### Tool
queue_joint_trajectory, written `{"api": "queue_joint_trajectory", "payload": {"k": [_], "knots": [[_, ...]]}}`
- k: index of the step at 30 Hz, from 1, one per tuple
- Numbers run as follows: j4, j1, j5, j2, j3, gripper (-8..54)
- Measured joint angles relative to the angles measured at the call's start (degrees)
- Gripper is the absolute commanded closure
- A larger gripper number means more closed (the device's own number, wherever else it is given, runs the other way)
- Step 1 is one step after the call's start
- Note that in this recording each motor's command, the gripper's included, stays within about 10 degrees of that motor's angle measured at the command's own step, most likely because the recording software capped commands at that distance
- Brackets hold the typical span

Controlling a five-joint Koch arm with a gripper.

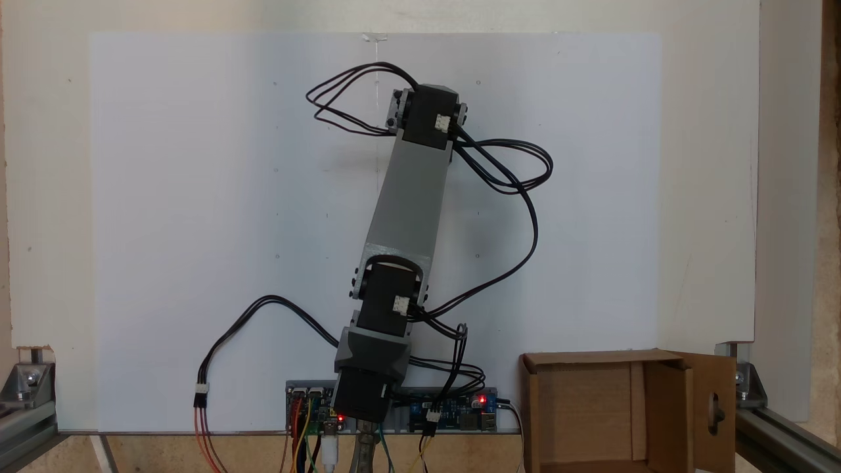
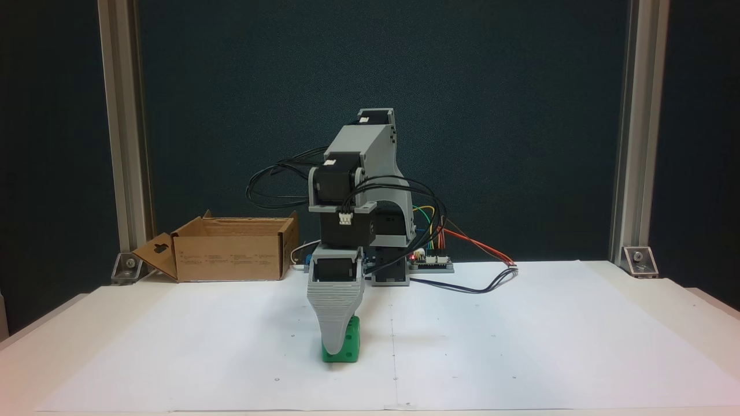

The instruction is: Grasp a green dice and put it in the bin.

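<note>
A: Starting with the biggest thing: the white sheet (image 2: 520,323) covers most of the table, and the arm (image 1: 407,197) reaches out over the middle of it from its base at the near edge in the view from above.

B: And the bin (image 2: 231,248)?

A: Open-topped, sitting at the back left corner in the front-facing fixed view, beside the arm's base, with its keyhole flap (image 1: 715,410) folded outward. Well apart from where the arm is working.

B: Then the gripper (image 2: 338,346)?

A: Pointing straight down at the sheet. From the front, one broad grey jaw tapers to a tip that sits right in front of the green dice (image 2: 350,341). The other jaw is behind it, and the gripper stands part open, but I cannot tell whether it has closed on the cube.

B: Where is the cube itself?

A: Resting on the sheet, a little left of centre, with the jaw covering its left part. From above the arm hides it.

B: So which step?

A: I'd judge the grasp itself: the tool is down at the dice, nothing lifted. Next calls for a firm close on opposite faces, a straight lift clear of the sheet, then a swing toward the bin. A small, rounded cube could slip if pinched off-centre.
</note>
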Motion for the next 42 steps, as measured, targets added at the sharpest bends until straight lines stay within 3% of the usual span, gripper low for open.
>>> {"api": "queue_joint_trajectory", "payload": {"k": [36,42], "knots": [[-4.6,0.5,0.0,-1.8,1.4,6.1],[-4.6,0.5,0.0,-1.8,1.4,12.7]]}}
